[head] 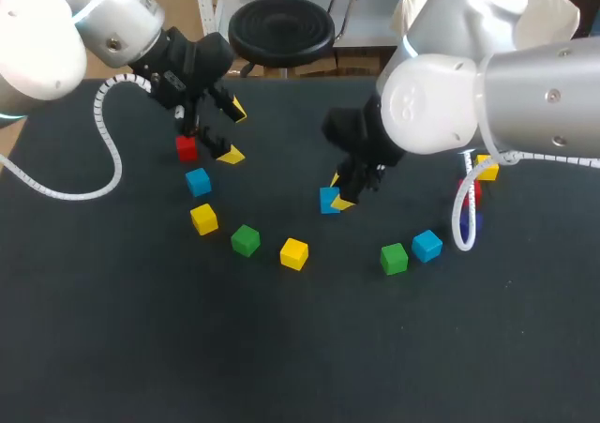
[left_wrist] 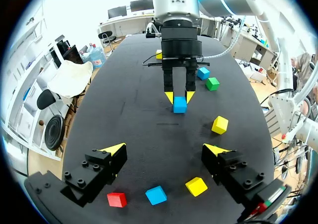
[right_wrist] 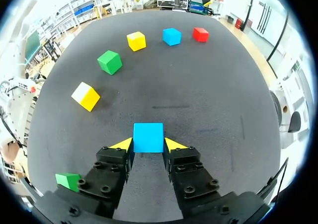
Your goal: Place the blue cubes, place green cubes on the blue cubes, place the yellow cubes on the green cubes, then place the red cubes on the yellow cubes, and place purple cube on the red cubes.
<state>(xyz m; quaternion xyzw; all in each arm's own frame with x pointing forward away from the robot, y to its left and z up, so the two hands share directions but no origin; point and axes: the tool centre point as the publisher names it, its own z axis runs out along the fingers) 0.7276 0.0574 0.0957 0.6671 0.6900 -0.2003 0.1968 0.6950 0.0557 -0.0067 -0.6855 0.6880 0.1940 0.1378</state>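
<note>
Left gripper [left_wrist: 164, 149] hangs over the desk [head: 141, 348], fingers wide and empty, with the red cube [head: 187, 147] and left blue cube [head: 198, 181] just beside it. Mid-desk, the right gripper [right_wrist: 148, 144] has its fingers pinched on the centre blue cube [right_wrist: 148, 137]; cube is on or just off the desk, can't tell which. Right blue cube [head: 427, 245] sits next to a green cube [head: 394, 258]. Looks like step one, laying the blue base. Next move probably: settle this cube, release, then bring the other blues close beside it.
</note>
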